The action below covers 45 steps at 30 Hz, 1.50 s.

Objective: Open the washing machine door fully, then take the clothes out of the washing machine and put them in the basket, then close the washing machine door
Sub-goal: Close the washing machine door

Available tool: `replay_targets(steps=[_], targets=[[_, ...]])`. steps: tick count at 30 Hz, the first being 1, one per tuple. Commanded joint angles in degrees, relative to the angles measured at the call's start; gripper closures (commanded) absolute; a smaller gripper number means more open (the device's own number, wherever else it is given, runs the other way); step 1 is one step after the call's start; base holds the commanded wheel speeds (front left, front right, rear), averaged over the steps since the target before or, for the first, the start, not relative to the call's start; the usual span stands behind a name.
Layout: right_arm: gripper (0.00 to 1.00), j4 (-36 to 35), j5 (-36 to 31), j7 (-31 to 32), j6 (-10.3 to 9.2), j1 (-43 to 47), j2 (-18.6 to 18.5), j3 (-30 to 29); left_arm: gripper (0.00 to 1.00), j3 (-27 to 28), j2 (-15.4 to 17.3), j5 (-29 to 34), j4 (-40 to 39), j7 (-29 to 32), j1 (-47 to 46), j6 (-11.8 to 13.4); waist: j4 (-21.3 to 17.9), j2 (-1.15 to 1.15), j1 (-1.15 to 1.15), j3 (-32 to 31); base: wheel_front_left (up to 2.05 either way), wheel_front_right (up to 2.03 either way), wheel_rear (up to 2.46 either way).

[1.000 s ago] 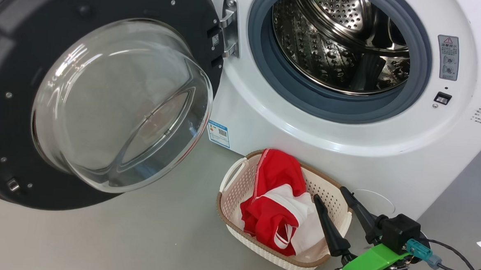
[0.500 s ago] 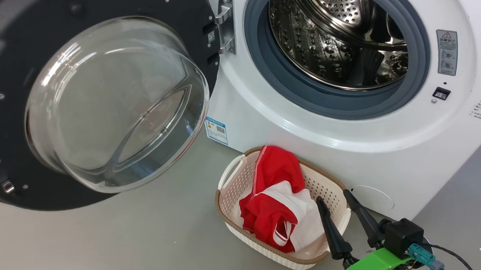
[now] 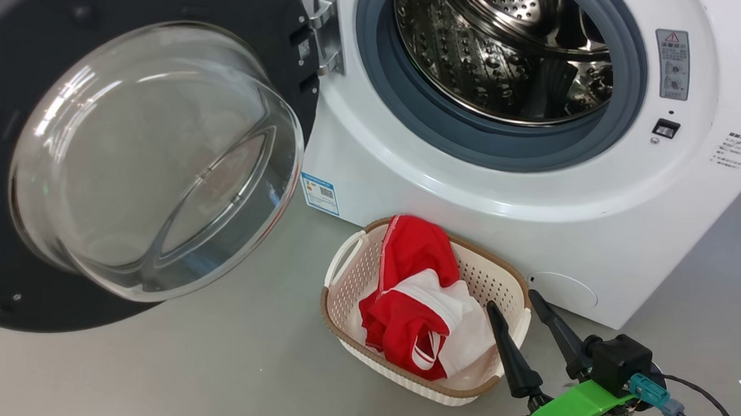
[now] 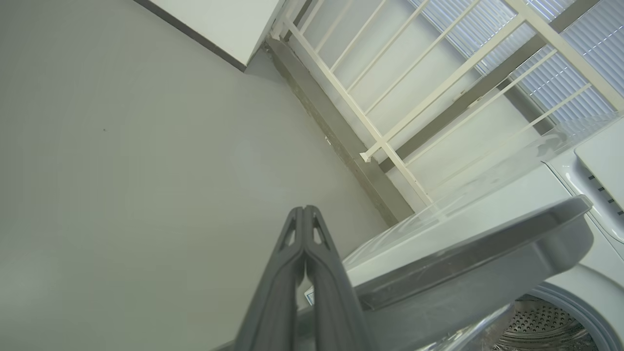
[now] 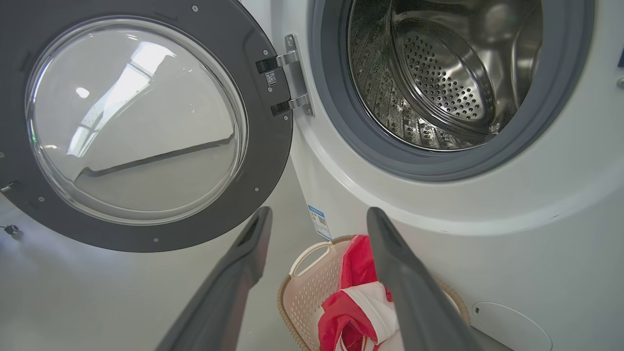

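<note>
The washing machine [image 3: 447, 193] [image 5: 560, 234] stands with its steel drum bare. Its door [image 3: 126, 151] [image 5: 141, 117], black-rimmed with a bulging glass bowl, is swung wide to the left. In front, the cream basket [image 3: 348, 276] [image 5: 307, 287] holds the red and white clothes [image 3: 416, 299] [image 5: 356, 302]. My right gripper [image 3: 511, 298] [image 5: 317, 214] hangs open by the basket's right rim, nothing between its fingers. My left gripper [image 4: 304, 209] is shut and empty, pointing at the grey floor beside the door's edge [image 4: 468, 263].
A blue label [image 3: 319, 192] sits low on the machine's front, a round cap [image 3: 563, 291] near the basket. Grey floor [image 3: 210, 364] spreads around the basket. A white railing [image 4: 390, 97] and a wall stand beyond the machine.
The whole head view has drifted left and up, so the camera moved. The basket, clothes and door keep their places; the right gripper stays open by the basket.
</note>
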Motion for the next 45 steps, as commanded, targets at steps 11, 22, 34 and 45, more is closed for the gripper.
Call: replay_targets(steps=[11,22,34,45], targets=[[0.0,-1.5,-1.5,-0.3,0.09,-2.4,0.1,0.7,1.0,1.6,3.6,-7.8,-0.8,10.5,-1.4,-0.2,-1.8,0.0,0.0,2.2,0.0,0.0,0.0],[0.0,-1.5,-1.4,-0.3,0.09,-1.9,0.2,0.1,1.0,-0.4,3.8,-11.6,-8.0,21.1,2.9,-0.2,-2.0,0.0,0.0,1.2,0.0,0.0,0.0],[0.0,-2.6,-0.8,-0.3,0.09,0.4,0.5,-1.4,1.0,2.4,4.8,-17.9,-30.1,33.4,12.4,-0.2,-2.6,0.0,0.0,-2.0,0.0,0.0,0.0],[0.0,-4.0,-0.6,-0.3,0.09,2.7,-0.3,-3.9,1.0,6.2,-0.3,-17.8,-48.6,39.5,20.6,-0.2,-3.7,0.0,0.0,-3.8,0.0,0.0,0.0]])
